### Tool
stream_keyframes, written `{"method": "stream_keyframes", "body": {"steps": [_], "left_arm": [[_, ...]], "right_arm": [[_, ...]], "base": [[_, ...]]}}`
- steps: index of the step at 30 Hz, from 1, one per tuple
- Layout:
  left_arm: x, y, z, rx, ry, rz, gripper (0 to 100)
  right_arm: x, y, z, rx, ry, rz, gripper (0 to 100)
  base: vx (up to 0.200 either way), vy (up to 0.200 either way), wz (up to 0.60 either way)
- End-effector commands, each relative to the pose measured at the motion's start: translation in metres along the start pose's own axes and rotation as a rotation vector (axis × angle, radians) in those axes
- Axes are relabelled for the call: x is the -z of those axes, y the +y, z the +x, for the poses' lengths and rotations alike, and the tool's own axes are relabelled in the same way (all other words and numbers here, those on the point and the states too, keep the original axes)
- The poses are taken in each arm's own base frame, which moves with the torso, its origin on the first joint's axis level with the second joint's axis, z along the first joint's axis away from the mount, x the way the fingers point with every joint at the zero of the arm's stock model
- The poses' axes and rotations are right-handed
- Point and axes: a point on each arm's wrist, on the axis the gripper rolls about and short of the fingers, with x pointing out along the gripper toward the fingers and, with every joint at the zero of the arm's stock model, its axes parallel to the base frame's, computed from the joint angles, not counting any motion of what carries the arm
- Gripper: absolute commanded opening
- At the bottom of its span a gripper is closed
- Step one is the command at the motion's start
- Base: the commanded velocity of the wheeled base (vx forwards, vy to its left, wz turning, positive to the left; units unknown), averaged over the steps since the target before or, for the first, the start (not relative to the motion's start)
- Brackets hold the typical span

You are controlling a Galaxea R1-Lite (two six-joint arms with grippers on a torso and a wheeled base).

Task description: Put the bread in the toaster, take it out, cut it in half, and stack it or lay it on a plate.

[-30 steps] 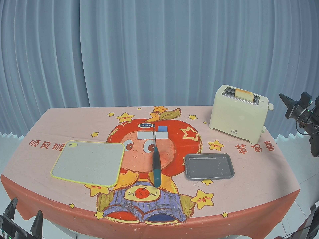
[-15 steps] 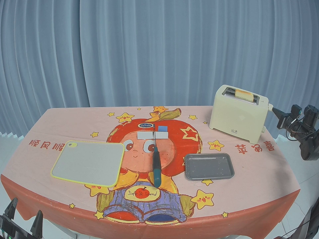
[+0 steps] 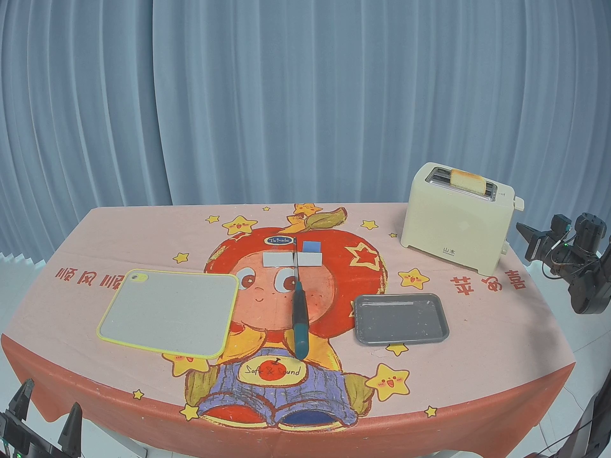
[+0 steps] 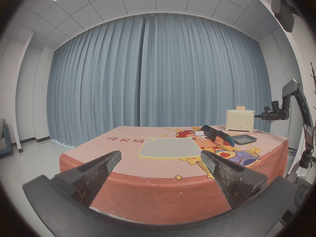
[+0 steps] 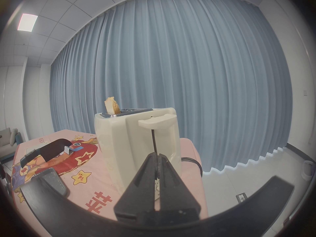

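A cream toaster stands at the table's back right, with a browned slice of bread sticking up out of its slot. Its lever sits high on the end that faces my right gripper. That gripper is shut and empty, hanging just off the table's right edge, below the lever and apart from it. My left gripper stands open and empty just off the table's front left corner. A teal-handled knife lies at mid-table, between a green-rimmed cutting board and a grey plate.
A patterned pink cloth covers the table. Small white and blue blocks prop up the knife blade. A blue curtain hangs behind. A black cable runs from the toaster's end.
My right gripper came down from beside the toaster's top to the lever end, then went lower and slightly to the left. The bread and left gripper stayed put.
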Motion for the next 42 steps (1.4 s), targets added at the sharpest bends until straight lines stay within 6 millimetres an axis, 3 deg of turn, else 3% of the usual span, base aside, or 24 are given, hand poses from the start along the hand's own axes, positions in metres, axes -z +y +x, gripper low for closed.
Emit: {"method": "stream_keyframes", "body": {"steps": [1, 8, 13, 16, 24, 39, 42], "left_arm": [[0.005, 0.0, 0.001, 0.0, 0.017, 0.0, 100], [0.005, 0.0, 0.001, 0.0, 0.017, 0.0, 100], [0.005, 0.0, 0.001, 0.0, 0.017, 0.0, 100], [0.005, 0.0, 0.001, 0.0, 0.017, 0.0, 100], [0.005, 0.0, 0.001, 0.0, 0.017, 0.0, 100], [0.005, 0.0, 0.001, 0.0, 0.017, 0.0, 100], [0.005, 0.0, 0.001, 0.0, 0.017, 0.0, 100]], "right_arm": [[-0.011, 0.0, -0.008, 0.012, -0.025, -0.01, 0], [-0.052, 0.005, -0.031, 0.035, -0.132, -0.064, 0], [-0.063, 0.017, -0.033, 0.007, -0.174, -0.086, 0], [-0.059, 0.026, -0.025, -0.026, -0.161, -0.078, 0], [-0.021, 0.011, -0.001, -0.008, -0.098, -0.044, 0], [0.006, 0.008, 0.008, -0.013, -0.028, -0.02, 0], [0.002, 0.009, 0.006, -0.012, -0.038, -0.025, 0]], "base": [[0.0, 0.0, 0.0], [0.0, 0.0, 0.0], [0.0, 0.0, 0.0], [0.0, 0.0, 0.0], [0.0, 0.0, 0.0], [0.0, 0.0, 0.0], [0.0, 0.0, 0.0]]}}
